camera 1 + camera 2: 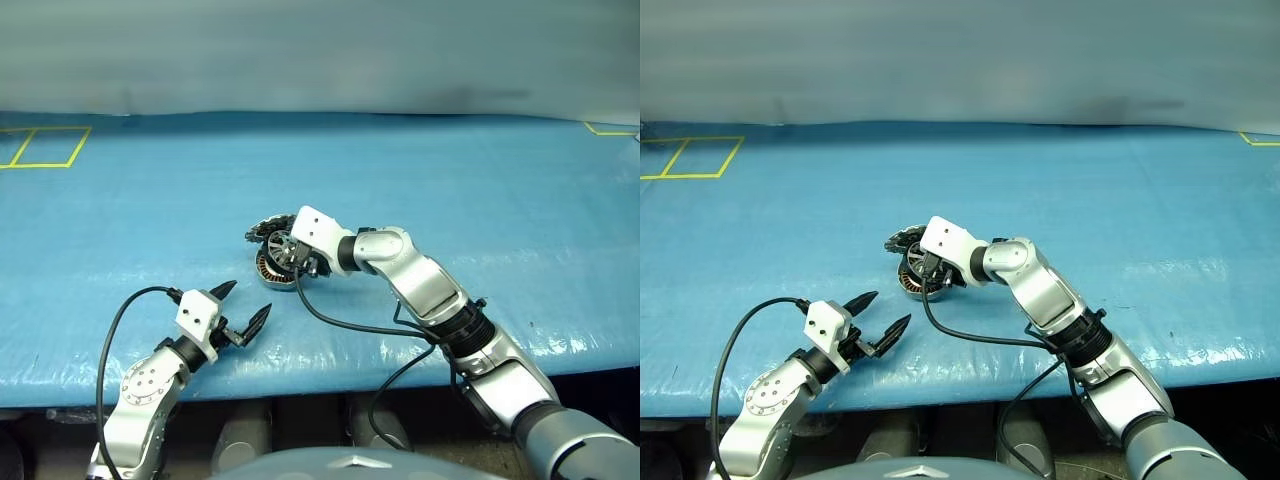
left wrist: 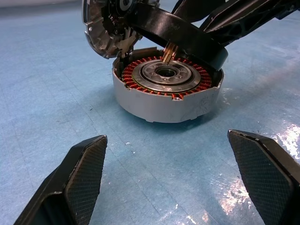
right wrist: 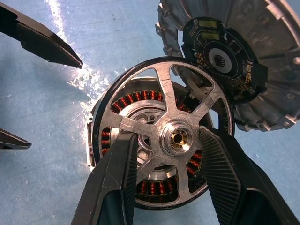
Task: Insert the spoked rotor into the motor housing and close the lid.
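Note:
The motor housing [image 2: 164,101], a grey disc with copper windings around a silver hub, sits on the blue table. Just above it hangs the spoked rotor [image 3: 159,93], dark-rimmed with silvery spokes, tilted, its brass shaft pointing down at the housing's hub. My right gripper [image 3: 171,138] is shut on the rotor's centre hub, one finger on each side. The grey lid [image 3: 262,37] leans behind the housing, its inner side with a black circuit board facing me. My left gripper [image 1: 245,305] stands open near the table's front edge, short of the housing, holding nothing.
The blue table cover [image 1: 450,180] stretches wide on all sides. Yellow tape lines [image 1: 45,148] mark the far left corner. A black cable [image 1: 340,322] hangs from my right wrist along the table's front.

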`<action>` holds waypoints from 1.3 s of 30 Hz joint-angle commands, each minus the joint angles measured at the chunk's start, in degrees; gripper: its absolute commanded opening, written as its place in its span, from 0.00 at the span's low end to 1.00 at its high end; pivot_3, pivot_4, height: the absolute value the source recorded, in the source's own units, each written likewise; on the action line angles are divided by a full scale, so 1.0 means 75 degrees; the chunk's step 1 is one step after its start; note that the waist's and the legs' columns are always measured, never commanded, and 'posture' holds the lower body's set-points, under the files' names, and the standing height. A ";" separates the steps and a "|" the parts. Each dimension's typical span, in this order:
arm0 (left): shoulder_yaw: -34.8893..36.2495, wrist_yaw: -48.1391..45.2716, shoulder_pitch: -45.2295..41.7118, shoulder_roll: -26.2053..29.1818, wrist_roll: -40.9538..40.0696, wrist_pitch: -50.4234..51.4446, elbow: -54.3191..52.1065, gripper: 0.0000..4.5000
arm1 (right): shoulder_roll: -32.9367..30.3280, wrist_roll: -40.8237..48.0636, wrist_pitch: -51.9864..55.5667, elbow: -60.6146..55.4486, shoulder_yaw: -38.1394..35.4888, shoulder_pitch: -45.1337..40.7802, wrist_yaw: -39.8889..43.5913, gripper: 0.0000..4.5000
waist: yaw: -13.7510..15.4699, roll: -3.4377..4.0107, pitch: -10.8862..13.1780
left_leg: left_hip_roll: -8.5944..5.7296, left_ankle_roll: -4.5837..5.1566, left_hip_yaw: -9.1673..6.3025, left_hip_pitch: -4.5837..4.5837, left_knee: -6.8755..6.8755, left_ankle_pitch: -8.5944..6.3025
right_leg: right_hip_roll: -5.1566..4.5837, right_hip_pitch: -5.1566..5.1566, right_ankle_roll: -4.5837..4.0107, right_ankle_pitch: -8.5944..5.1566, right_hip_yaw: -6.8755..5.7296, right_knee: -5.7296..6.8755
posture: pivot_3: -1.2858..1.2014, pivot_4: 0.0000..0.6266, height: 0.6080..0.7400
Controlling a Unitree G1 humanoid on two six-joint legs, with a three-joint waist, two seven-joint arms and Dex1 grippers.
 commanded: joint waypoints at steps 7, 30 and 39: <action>-0.0012 0.0032 -0.0030 -0.0030 0.0007 -0.0072 -0.0224 1.00 | -0.0016 -0.0180 -0.0074 -0.0197 0.0320 -0.0027 0.0246 0.37 | -0.0006 0.0000 0.0000 | 0.0000 0.0000 0.0000 0.0001 -0.0001 0.0000 | 0.0000 -0.0001 0.0000 0.0000 0.0000 0.0000 | 0.52 0.24 1.00; -0.0039 0.0063 0.0013 -0.0033 0.0013 -0.0139 -0.0218 1.00 | 0.0302 -0.0511 -0.0070 -0.0186 0.0585 -0.0191 0.0356 0.87 | -0.0054 -0.0001 0.0000 | 0.0001 0.0000 -0.0001 0.0001 -0.0005 0.0000 | 0.0001 -0.0002 0.0000 0.0000 0.0000 0.0000 | 0.52 0.24 1.00; -0.0031 0.0016 -0.0003 0.0005 -0.0011 -0.0109 -0.0220 1.00 | 0.0123 -0.0162 0.0534 -0.1066 -0.0130 -0.0118 0.0298 0.87 | -0.0049 0.0000 0.0000 | 0.0001 0.0000 -0.0001 -0.0001 -0.0005 0.0000 | 0.0000 -0.0004 0.0000 0.0000 0.0000 0.0000 | 0.52 0.24 1.00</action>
